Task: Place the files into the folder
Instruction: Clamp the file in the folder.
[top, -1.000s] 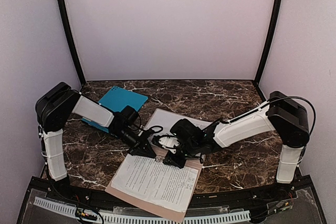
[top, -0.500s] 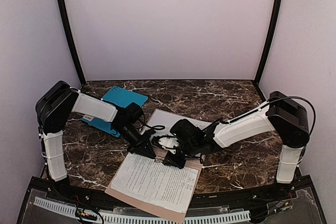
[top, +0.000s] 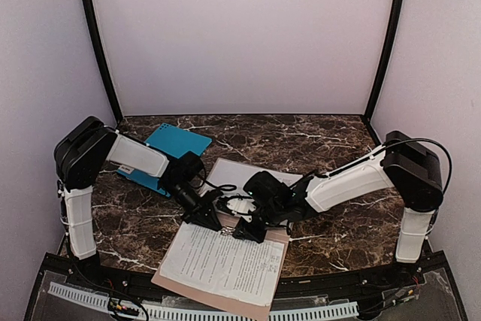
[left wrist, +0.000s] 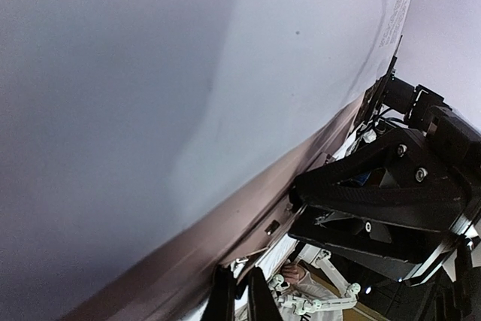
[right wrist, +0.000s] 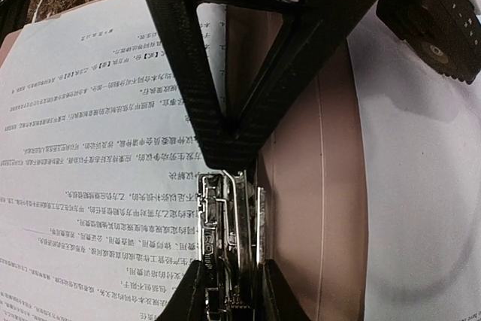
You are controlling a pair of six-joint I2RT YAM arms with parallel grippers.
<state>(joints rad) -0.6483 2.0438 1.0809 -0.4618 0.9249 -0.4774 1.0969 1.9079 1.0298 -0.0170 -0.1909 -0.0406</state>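
Container: the plain tan card folder (top: 174, 280) lies open on the dark marble surface (top: 338, 148), at the middle of its near edge. Its near leaf overhangs that edge.

Contents: white paper sheets densely printed in black (top: 222, 261) lie flat on the near leaf. A further white sheet (top: 244, 173) rests on the far leaf, its face mostly blank from above, with faint print toward its right end. A small bright metal clip (right wrist: 229, 246) stands along the fold between the two leaves.

Second container: a teal blue flat folder (top: 171, 148) lies closed toward the far left corner, partly under the left arm.

Writing: the right wrist view shows rows of small Chinese characters, seen inverted and too fine to read. The left wrist view shows one line of tiny print along a sheet's edge (left wrist: 398, 5), also illegible.

Right claw (top: 246, 229): pinching the metal clip, one finger against each side.

Left claw (top: 208, 217): at the fold, just beside the right claw. Its fingers (left wrist: 222, 298) are pressed nearly together. Whether they nip anything, I cannot tell.
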